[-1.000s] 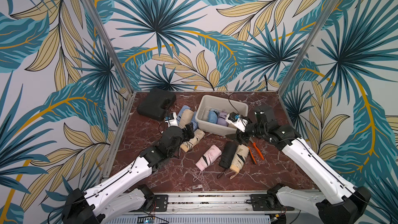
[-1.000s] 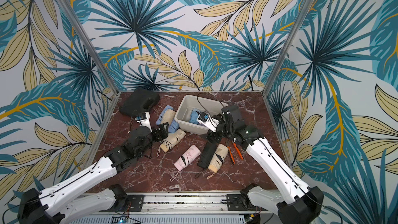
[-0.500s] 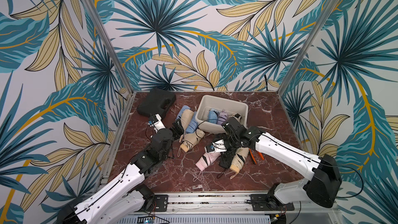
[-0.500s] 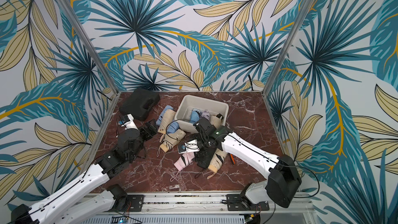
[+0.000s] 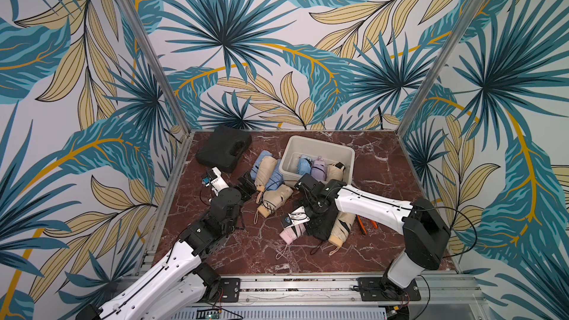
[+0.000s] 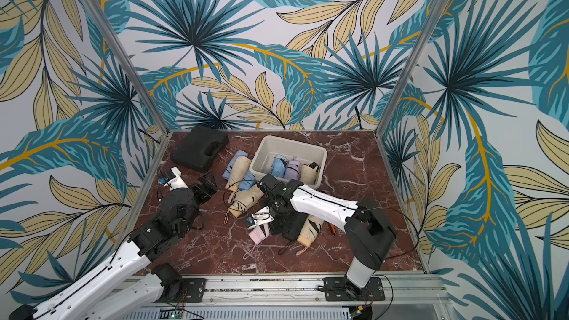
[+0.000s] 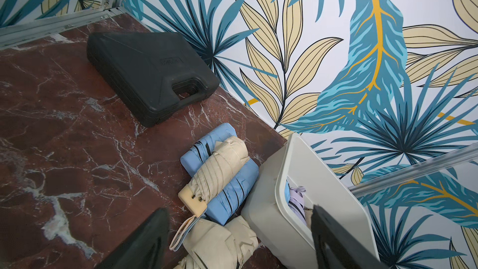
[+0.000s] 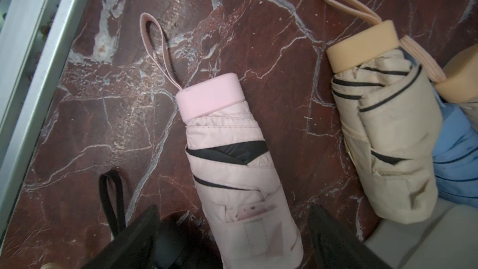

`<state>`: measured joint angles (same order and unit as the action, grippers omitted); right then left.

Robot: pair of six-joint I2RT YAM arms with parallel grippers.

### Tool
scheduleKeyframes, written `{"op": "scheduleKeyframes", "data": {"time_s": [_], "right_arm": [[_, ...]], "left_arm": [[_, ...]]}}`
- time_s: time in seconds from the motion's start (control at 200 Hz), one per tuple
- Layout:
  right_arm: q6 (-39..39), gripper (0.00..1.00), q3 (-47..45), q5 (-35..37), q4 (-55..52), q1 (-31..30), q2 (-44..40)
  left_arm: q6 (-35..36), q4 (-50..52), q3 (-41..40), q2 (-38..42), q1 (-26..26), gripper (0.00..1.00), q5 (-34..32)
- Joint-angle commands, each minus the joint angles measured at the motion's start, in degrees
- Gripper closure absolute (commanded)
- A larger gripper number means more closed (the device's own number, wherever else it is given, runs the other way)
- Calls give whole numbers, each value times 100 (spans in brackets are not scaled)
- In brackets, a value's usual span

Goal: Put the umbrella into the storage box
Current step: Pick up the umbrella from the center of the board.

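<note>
No text, number or brand can be read in any view. Nearest candidate: a small raised rectangular mark (image 7: pixel 170 61) moulded into the lid of the black hard case (image 7: pixel 144 81) on the table. It shows in the left wrist view, with its characters too blurred to make out, and in both top views the case is too small to show any marking. Second candidate: a pale sewn fabric tab (image 8: pixel 254 231) on the pink umbrella (image 8: pixel 232 166), toward the end away from its handle cap, seen in the right wrist view; no print shows on it.
</note>
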<state>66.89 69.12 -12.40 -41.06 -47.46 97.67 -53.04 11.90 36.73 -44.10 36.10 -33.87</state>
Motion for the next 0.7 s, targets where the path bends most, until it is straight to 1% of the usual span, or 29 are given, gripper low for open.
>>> {"op": "scheduleKeyframes", "data": {"time_s": [0.0, 0.115, 0.275, 0.396, 0.521, 0.696], "right_arm": [[95, 8, 94, 169, -238, -31, 244], [96, 5, 163, 268, -177, -44, 431], [133, 5, 210, 337, -128, -53, 684], [35, 5, 120, 558, 181, -70, 875], [-118, 8, 163, 509, 337, -96, 1034], [-154, 16, 224, 488, 322, -128, 1186]], "left_arm": [[40, 69, -50, 31, -59, 11, -76], [35, 39, -61, 5, -95, 11, -54], [8, 31, -68, -16, -107, 11, -29], [-22, -2, -78, -14, -120, 11, -23], [-4, -17, -72, -36, -163, 11, 29], [32, -12, -10, -73, -221, 11, 108]]}}
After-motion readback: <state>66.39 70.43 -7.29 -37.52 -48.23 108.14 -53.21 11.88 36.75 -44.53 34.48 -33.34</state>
